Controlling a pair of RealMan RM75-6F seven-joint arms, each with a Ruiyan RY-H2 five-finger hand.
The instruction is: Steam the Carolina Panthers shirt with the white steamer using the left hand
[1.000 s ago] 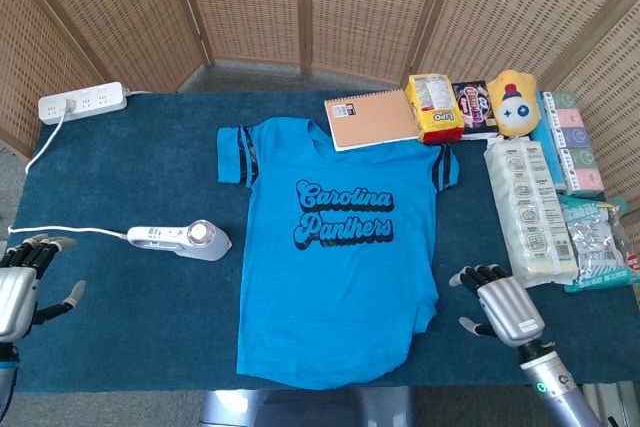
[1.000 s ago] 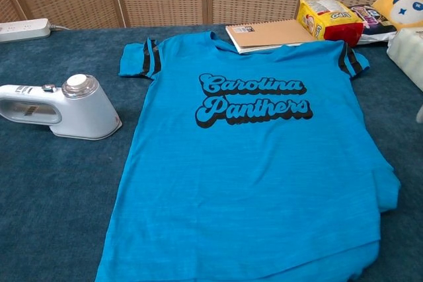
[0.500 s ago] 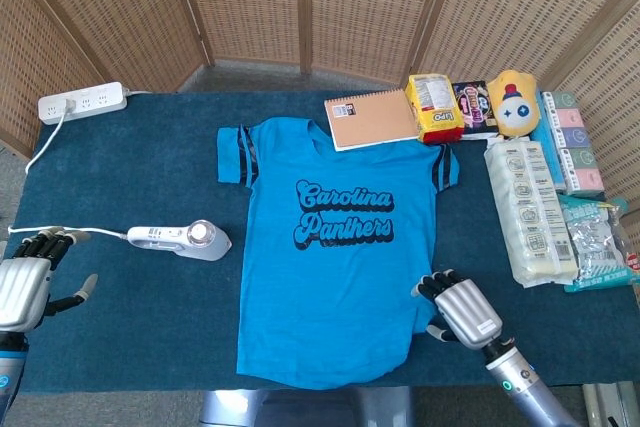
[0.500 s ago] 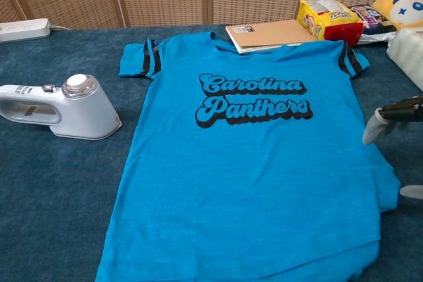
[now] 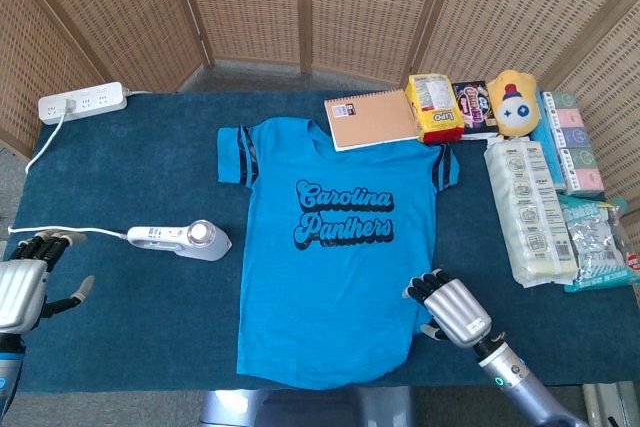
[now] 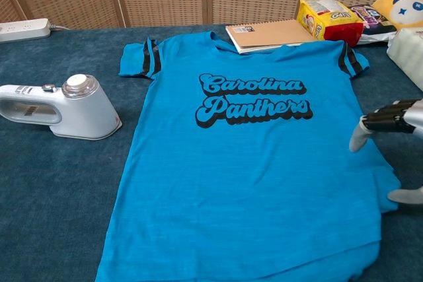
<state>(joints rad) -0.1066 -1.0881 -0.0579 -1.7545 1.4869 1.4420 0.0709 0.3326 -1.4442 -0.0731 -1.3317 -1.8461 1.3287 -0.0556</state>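
Observation:
The blue Carolina Panthers shirt (image 5: 335, 247) (image 6: 254, 156) lies flat in the middle of the dark blue table. The white steamer (image 5: 182, 239) (image 6: 63, 109) stands upright on its base to the left of the shirt, its cord trailing left. My left hand (image 5: 25, 285) hovers open near the table's left front edge, well left of the steamer and holding nothing. My right hand (image 5: 452, 309) (image 6: 391, 123) hovers open at the shirt's lower right hem, fingers spread over the cloth edge.
A white power strip (image 5: 82, 102) sits at the back left. A spiral notebook (image 5: 372, 118), a yellow snack bag (image 5: 435, 107), a yellow plush toy (image 5: 513, 102) and packs of tissues (image 5: 530, 209) crowd the back right and right side. A wicker screen stands behind.
My right hand has moved left from beside the tissue packs to the shirt's lower right hem. My left hand has barely moved.

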